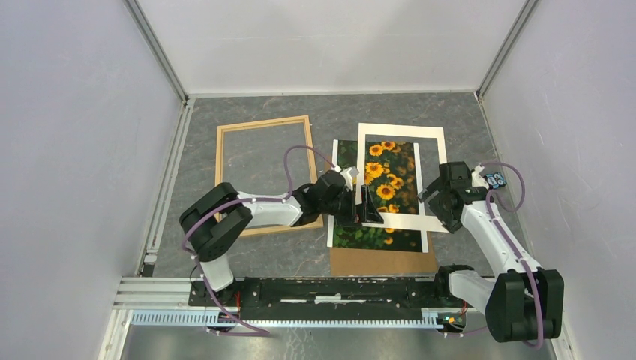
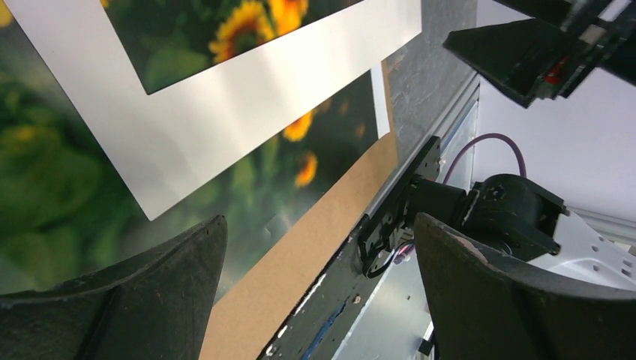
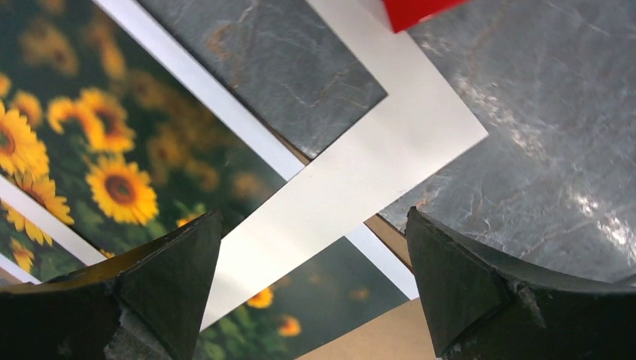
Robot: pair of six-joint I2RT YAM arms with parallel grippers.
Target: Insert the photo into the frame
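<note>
On the grey table [image 1: 450,120], the frame [image 1: 262,123] lay flat at the left, with bare tabletop showing through its opening and the left arm crossing above its near right corner. Right of it, just beside but not inside it, sat a stack. A brown board [image 1: 382,262] was at the bottom, and only its near edge stuck out. The photo [image 1: 375,238] lay face up on the board, so it was outside the frame. A white mat [image 1: 401,132] rested on the photo, shifted toward the far right so that sunflowers showed through its window and a strip of print stayed uncovered along the near and left sides.

The left gripper [image 1: 367,204] was over the mat's near left part, its fingers spread wide and nothing between them; its wrist view looked down on mat, photo and board edge. The right gripper [image 1: 435,202] was at the mat's near right corner, likewise spread wide and holding nothing. Whether either one touched the paper could not be told.
</note>
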